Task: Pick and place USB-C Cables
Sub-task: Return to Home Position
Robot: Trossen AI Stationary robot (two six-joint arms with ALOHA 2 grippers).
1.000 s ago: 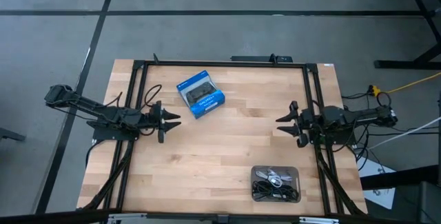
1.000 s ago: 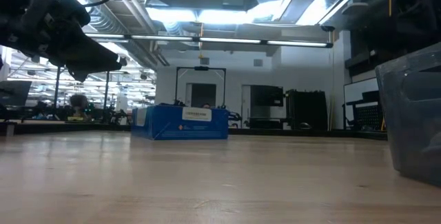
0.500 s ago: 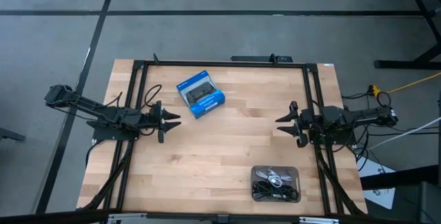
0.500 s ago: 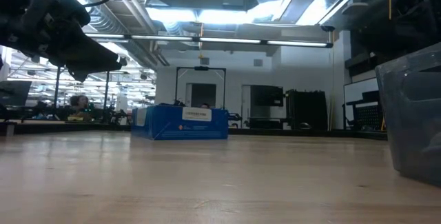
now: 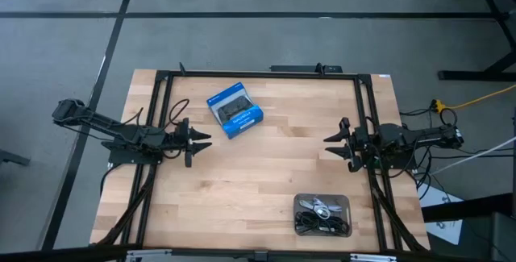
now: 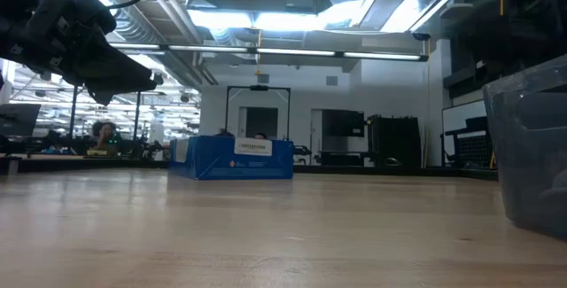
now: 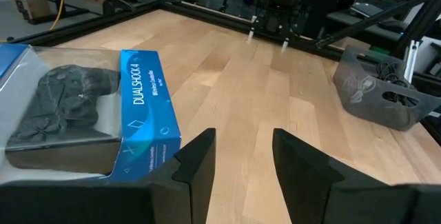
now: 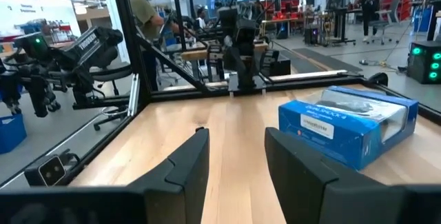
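Essentially nothing differs from half a second ago. The left gripper [image 5: 205, 141] and right gripper [image 5: 329, 141] hover at the same spots over opposite sides of the table [image 5: 266, 173], fingers spread apart, both empty.

Count: one blue box [image 5: 235, 110], far left; one grey bin [image 5: 322, 197], front right.

The USB-C Cables [image 5: 322, 224] all lie inside the bin as a black tangle with a whitish piece on top. Their exact number cannot be told.

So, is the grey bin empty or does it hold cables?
Not empty: the high view shows black USB-C Cables and a whitish one lying inside the grey bin.
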